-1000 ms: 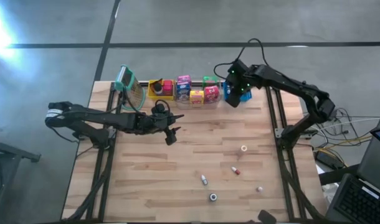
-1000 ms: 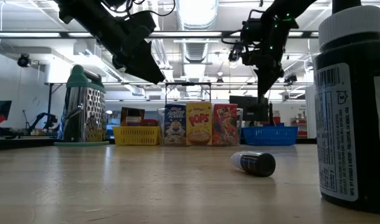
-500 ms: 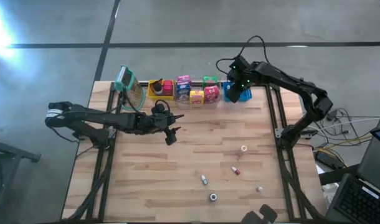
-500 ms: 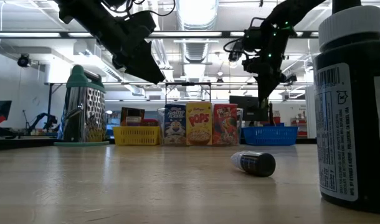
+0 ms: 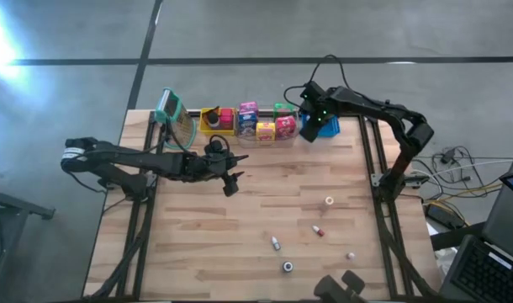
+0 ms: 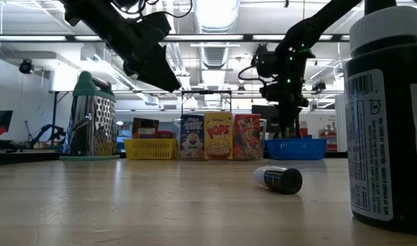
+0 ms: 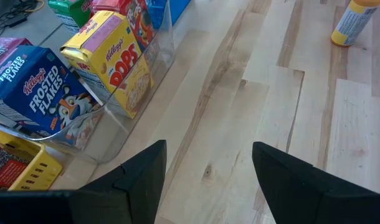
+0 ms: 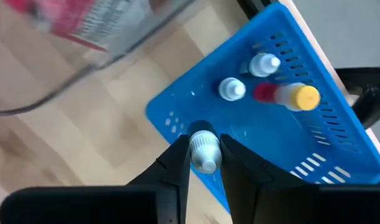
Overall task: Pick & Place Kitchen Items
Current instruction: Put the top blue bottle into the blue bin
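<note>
Right claw (image 8: 205, 163) pinching small white bottle (image 8: 204, 149) over blue bin (image 8: 314, 140): lower inside walls, then release w/o tipping others.

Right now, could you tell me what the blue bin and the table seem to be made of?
Blue bin: probably moulded plastic, smooth with a slight sheen; rows of slots pierce its walls.
Table: wood, apparently butcher block with a matte pale finish; glued strips and grain show.

Grey floor (image 5: 240, 34) around the wooden table (image 5: 265, 210); bright ceiling lights (image 6: 215, 14) and exposed ducts in the room behind
</note>
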Tool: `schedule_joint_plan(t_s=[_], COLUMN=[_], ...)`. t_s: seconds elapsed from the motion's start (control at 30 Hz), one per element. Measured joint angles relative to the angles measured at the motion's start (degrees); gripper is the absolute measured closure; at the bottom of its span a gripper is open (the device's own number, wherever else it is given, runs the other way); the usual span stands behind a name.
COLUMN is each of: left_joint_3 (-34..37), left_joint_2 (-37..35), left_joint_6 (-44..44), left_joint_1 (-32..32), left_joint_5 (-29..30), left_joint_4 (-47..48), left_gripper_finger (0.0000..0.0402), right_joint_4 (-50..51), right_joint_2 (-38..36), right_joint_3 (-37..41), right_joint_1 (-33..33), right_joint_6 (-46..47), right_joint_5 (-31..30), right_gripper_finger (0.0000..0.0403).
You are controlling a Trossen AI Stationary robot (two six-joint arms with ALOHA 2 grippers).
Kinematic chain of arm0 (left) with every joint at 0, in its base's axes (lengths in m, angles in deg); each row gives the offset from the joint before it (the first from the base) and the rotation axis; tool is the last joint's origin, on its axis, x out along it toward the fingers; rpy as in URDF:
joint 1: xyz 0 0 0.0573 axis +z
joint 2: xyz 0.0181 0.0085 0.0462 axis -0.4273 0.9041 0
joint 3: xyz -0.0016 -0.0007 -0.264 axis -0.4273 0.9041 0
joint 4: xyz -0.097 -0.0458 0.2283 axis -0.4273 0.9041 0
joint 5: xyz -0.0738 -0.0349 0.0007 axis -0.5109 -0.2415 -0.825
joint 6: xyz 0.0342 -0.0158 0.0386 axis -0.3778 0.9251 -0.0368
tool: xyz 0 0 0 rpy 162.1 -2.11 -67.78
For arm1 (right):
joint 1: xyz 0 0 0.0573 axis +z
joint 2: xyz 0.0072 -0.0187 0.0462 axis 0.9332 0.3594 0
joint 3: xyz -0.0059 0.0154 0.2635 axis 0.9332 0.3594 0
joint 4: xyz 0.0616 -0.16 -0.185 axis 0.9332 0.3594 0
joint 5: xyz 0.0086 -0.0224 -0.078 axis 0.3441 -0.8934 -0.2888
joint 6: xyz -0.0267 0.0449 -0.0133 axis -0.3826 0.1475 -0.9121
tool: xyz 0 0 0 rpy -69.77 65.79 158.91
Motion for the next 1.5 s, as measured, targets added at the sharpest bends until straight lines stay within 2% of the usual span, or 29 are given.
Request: schedule_joint_plan(t_s=[0.5,1.0,1.5], left_joint_3=[0.0,0.0,0.0], left_joint_2=[0.0,0.0,0.0], left_joint_6=[0.0,0.0,0.0], left_joint_1=[0.0,0.0,0.0], left_joint_5=[0.0,0.0,0.0], left_joint_4=[0.0,0.0,0.0], left_gripper_finger=[0.0158,0.0158,0.0158], right_joint_4=[-5.9,-13.7,-14.5], right_joint_2=[0.2,0.2,6.6], right_joint_3=[0.9,7.8,6.3], right_joint_1=[-0.9,-0.9,-0.9], right_joint_6=[2.6,5.4,4.5], right_joint_5=[0.3,1.4,3.1], right_gripper_finger=[0.0335,0.0338,0.0331])
